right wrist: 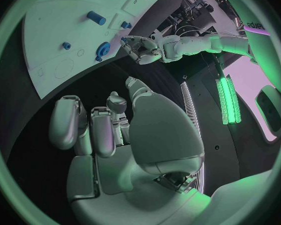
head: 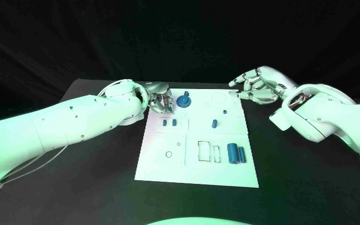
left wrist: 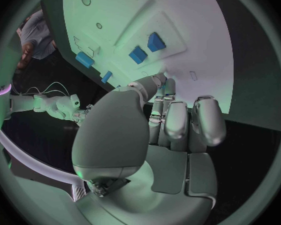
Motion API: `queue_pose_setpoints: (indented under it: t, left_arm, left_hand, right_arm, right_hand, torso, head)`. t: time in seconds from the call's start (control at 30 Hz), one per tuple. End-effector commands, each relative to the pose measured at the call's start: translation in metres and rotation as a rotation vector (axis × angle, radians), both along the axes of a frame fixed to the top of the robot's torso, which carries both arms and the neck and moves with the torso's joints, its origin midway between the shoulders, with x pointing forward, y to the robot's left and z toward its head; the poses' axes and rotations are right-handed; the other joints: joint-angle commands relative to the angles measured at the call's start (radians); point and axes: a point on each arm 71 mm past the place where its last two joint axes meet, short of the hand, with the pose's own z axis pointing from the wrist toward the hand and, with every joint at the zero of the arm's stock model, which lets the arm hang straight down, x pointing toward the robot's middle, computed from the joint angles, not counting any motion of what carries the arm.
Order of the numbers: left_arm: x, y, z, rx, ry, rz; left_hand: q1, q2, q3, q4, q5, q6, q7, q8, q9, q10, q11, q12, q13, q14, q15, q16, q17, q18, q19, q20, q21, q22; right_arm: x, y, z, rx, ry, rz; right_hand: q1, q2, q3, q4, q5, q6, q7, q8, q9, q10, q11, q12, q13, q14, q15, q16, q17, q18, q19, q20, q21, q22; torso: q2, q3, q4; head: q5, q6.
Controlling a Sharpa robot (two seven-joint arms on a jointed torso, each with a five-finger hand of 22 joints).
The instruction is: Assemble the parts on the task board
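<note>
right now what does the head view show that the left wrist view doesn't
Head view alone: the round blue gear at the board's far left corner, beside the left hand, and the two blue cylinders lying by the near right corner. Left wrist view alone: the left hand's curled fingers close up, holding a small blue part. Both: the white board and the right hand, open, off its far right corner.

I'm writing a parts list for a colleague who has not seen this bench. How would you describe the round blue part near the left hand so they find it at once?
Start from the task board, the white plate in the middle of the black table, and go to its far left corner, where the left hand rests. The round blue part sits right beside that hand's fingers. Its disc shape sets it apart: the other blue parts are short pegs and longer cylinders nearer the robot.
</note>
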Motion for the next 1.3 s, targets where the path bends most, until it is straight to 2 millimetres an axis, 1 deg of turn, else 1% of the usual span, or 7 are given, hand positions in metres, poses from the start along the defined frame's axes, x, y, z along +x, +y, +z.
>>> queue_pose_setpoints:
  t: [0.03, 0.2, 0.43, 0.57, 0.77, 0.97, 1.3]
  left_arm:
    - [-0.001, -0.002, -0.003, 0.006, 0.025, -0.021]
    - [0.000, -0.004, -0.004, 0.005, 0.027, -0.028]
    - [0.000, -0.007, -0.005, 0.000, 0.027, -0.035]
    - [0.001, -0.009, -0.006, -0.001, 0.028, -0.035]
    - [0.001, -0.011, -0.009, 0.003, 0.038, -0.037]
    - [0.002, -0.010, -0.012, 0.025, 0.054, -0.032]
    - [0.003, -0.007, -0.015, 0.045, 0.062, -0.026]
  left_hand:
    - [-0.007, -0.001, -0.008, -0.001, -0.004, 0.007, 0.001, -0.003, 0.001, 0.010, 0.000, -0.006, 0.001, 0.000, -0.004, 0.004, -0.001, -0.012, -0.003, -0.007, 0.004, 0.000]
    - [-0.007, -0.001, -0.008, -0.001, -0.004, 0.007, 0.001, -0.003, 0.001, 0.010, 0.000, -0.006, 0.001, 0.000, -0.004, 0.004, -0.001, -0.012, -0.003, -0.007, 0.004, 0.000]
    - [-0.007, -0.001, -0.008, -0.001, -0.004, 0.007, 0.001, -0.003, 0.001, 0.010, 0.000, -0.007, 0.001, 0.000, -0.005, 0.004, -0.001, -0.012, -0.003, -0.007, 0.004, -0.001]
    - [-0.007, -0.001, -0.008, -0.001, -0.004, 0.007, 0.001, -0.003, 0.001, 0.010, 0.000, -0.007, 0.001, 0.000, -0.005, 0.004, -0.001, -0.012, -0.003, -0.007, 0.004, -0.001]
    - [-0.007, 0.000, -0.008, -0.002, -0.004, 0.007, 0.001, -0.003, 0.001, 0.010, 0.000, -0.007, 0.001, -0.001, -0.005, 0.004, -0.001, -0.012, -0.003, -0.007, 0.003, -0.002]
    - [-0.006, 0.000, -0.008, -0.002, -0.004, 0.007, 0.000, -0.004, 0.001, 0.010, -0.001, -0.008, 0.002, -0.001, -0.005, 0.004, -0.002, -0.011, -0.004, -0.007, 0.002, -0.004]
    - [-0.006, 0.000, -0.008, -0.003, -0.004, 0.007, 0.000, -0.004, 0.001, 0.010, -0.001, -0.009, 0.002, -0.001, -0.005, 0.004, -0.002, -0.011, -0.004, -0.007, 0.002, -0.003]
  right_arm:
    - [0.000, 0.001, 0.000, 0.002, -0.004, 0.005]
    - [0.000, 0.001, 0.000, 0.002, -0.004, 0.005]
    - [0.000, 0.001, 0.000, 0.002, -0.004, 0.006]
    - [-0.001, 0.001, 0.000, 0.002, -0.004, 0.006]
    - [-0.001, 0.001, 0.000, 0.002, -0.004, 0.007]
    - [-0.001, 0.001, 0.000, 0.002, -0.004, 0.008]
    - [-0.001, 0.001, 0.000, 0.002, -0.004, 0.007]
  right_hand:
    - [0.000, 0.005, 0.005, 0.001, 0.005, 0.004, 0.004, 0.005, -0.002, 0.000, -0.006, 0.007, 0.001, 0.050, -0.005, 0.004, 0.102, 0.014, 0.001, 0.000, 0.006, 0.001]
    - [0.000, 0.005, 0.005, 0.001, 0.005, 0.004, 0.004, 0.005, -0.002, 0.000, -0.006, 0.007, 0.001, 0.050, -0.005, 0.004, 0.102, 0.014, 0.001, 0.000, 0.006, 0.001]
    - [0.000, 0.005, 0.005, 0.001, 0.005, 0.004, 0.004, 0.005, -0.002, 0.000, -0.006, 0.007, 0.001, 0.050, -0.005, 0.004, 0.102, 0.014, 0.001, 0.000, 0.006, 0.001]
    - [0.000, 0.005, 0.005, 0.001, 0.005, 0.004, 0.004, 0.005, -0.002, 0.000, -0.006, 0.007, 0.001, 0.050, -0.005, 0.004, 0.102, 0.014, 0.001, 0.000, 0.006, 0.001]
    - [0.000, 0.004, 0.005, 0.001, 0.005, 0.004, 0.004, 0.005, -0.002, -0.001, -0.006, 0.006, 0.000, 0.050, -0.005, 0.003, 0.101, 0.014, 0.001, 0.000, 0.004, 0.000]
    - [0.000, 0.004, 0.005, 0.001, 0.005, 0.004, 0.004, 0.005, -0.002, -0.001, -0.006, 0.006, 0.000, 0.050, -0.005, 0.003, 0.101, 0.014, 0.001, 0.000, 0.004, 0.000]
    - [0.000, 0.004, 0.005, 0.001, 0.005, 0.004, 0.004, 0.005, -0.002, -0.001, -0.006, 0.006, 0.000, 0.050, -0.005, 0.003, 0.101, 0.014, 0.001, 0.000, 0.004, 0.000]
  torso:
    - [0.000, 0.0006, 0.0004]
    - [-0.001, 0.0000, 0.0012]
    - [-0.001, 0.0000, 0.0003]
    - [-0.001, -0.0007, 0.0011]
    - [0.000, -0.0005, 0.0011]
    - [-0.001, 0.0001, 0.0010]
    - [-0.001, -0.0002, 0.0009]
  head:
    - [-0.001, -0.001]
    - [-0.001, -0.003]
    - [-0.001, -0.002]
    - [-0.001, -0.001]
    - [-0.001, -0.001]
    - [-0.003, -0.003]
    - [-0.003, -0.005]
